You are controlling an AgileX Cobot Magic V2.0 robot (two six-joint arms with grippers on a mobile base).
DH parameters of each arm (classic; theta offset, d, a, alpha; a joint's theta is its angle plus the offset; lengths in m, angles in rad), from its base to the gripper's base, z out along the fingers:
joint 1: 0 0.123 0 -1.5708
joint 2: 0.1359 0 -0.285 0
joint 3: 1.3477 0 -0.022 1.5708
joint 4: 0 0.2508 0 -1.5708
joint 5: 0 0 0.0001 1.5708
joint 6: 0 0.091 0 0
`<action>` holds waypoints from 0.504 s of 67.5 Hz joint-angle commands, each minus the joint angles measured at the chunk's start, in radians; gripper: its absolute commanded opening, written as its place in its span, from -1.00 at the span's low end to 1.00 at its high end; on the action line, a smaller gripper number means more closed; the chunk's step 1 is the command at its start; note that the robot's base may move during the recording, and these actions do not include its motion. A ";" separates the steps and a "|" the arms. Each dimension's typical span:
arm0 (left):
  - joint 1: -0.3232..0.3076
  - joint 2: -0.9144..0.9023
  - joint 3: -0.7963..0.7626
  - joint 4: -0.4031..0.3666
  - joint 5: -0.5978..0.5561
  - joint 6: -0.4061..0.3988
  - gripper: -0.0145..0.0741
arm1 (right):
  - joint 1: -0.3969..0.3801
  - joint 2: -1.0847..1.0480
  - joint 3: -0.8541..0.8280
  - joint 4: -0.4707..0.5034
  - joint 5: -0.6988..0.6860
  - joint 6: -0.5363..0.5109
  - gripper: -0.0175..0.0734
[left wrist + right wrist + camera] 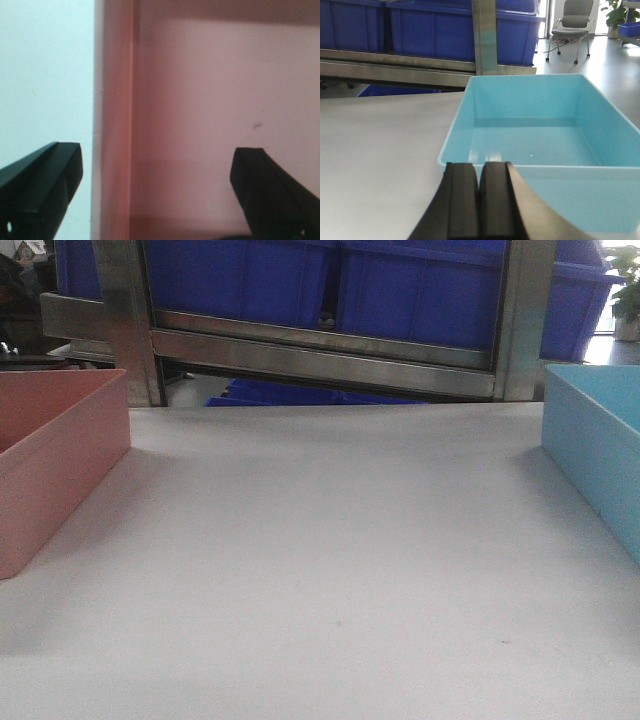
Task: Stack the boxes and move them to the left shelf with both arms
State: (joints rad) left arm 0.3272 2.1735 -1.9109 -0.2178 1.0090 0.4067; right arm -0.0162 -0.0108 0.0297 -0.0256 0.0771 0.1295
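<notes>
Left wrist-mounted: left gripper [156,167] spread wide, straddling the wall of the pink bin [210,100] left of centre, gripping nothing. Right gripper [480,172] pressed together, empty, bottom centre before blue bin [535,140]; both bin floors bare.

White tabletop [330,570]: flat, matte, a few faint specks toward near edge. Behind far edge, row of dark blue crates [240,280], side by side, approx. touching, tops cut off by frame. One more blue crate [300,395] lower down, partly hidden by table edge. Bkgd R: grey office chair [576,22] on castors, glossy floor [600,65], potted plant [627,290] in white pot.
</notes>
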 commanded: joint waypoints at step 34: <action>0.003 -0.022 -0.030 0.025 -0.038 0.001 0.13 | -0.002 -0.019 -0.024 -0.001 -0.098 -0.005 -0.51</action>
State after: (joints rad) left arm 0.3272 2.2032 -1.9109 -0.1811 0.9852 0.4073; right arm -0.0162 -0.0108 0.0297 -0.0256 0.0751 0.1295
